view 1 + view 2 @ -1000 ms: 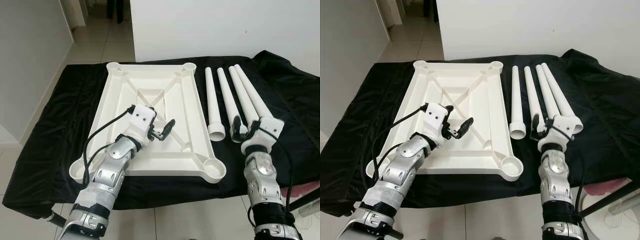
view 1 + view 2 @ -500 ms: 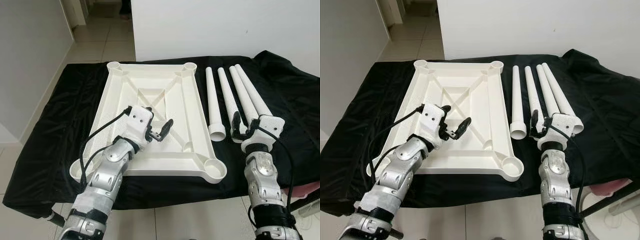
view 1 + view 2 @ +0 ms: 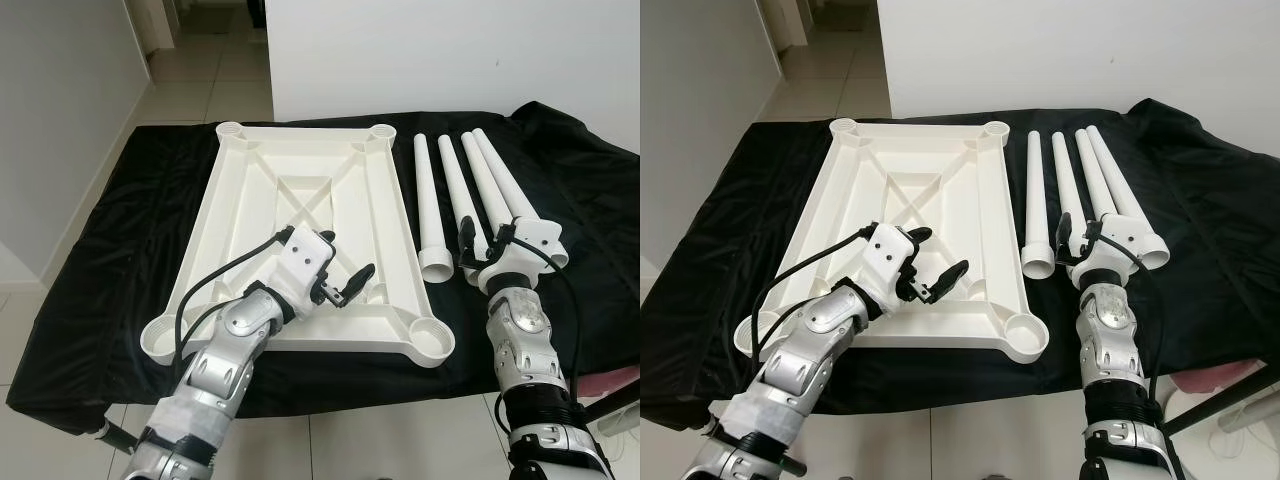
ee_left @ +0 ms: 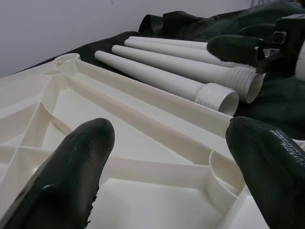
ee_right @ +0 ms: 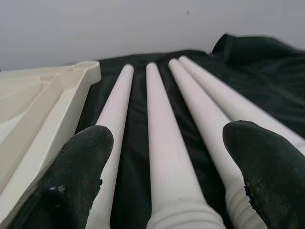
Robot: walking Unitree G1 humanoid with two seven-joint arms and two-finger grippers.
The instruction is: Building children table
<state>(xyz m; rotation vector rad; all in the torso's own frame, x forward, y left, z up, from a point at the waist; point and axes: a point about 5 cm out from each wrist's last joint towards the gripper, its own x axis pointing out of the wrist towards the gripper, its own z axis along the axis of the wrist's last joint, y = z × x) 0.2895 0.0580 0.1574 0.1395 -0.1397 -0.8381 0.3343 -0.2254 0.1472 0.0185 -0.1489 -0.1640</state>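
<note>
Right gripper [image 3: 1077, 243] spread wide, hovering just above the threaded ends of four white tapered plastic table legs [image 3: 1068, 180] laid side by side on black cloth [image 3: 1200, 220]; nothing held. Judged as the reach for a first leg. Best to settle on one leg only: going by the right wrist view, the second leg from the tabletop [image 5: 164, 157] sits most nearly centred between the fingertips, with neighbours close on both sides. Lower straight down so that one finger slips into the gap on each side, not onto a neighbouring tube. Close just beyond the threaded collar, where the tube is thick, leaving the threads free to enter a socket. Squeeze firmly but slowly, since smooth round plastic probably rolls or slides. Lift level, then tip upright only once clear of the other legs. Beside the legs, on the inner side of this gripper, white rectangular plastic tabletop [image 3: 1005, 225] lying upside down, ribs up, a round socket at each corner; nearest open socket [image 3: 1025, 337] close to the gripper and likely the easiest target. Left gripper [image 3: 933, 258] likewise wide apart and empty, poised over the ribbed underside near that same corner; press down there or on the rim to steady the tabletop while threading.
</note>
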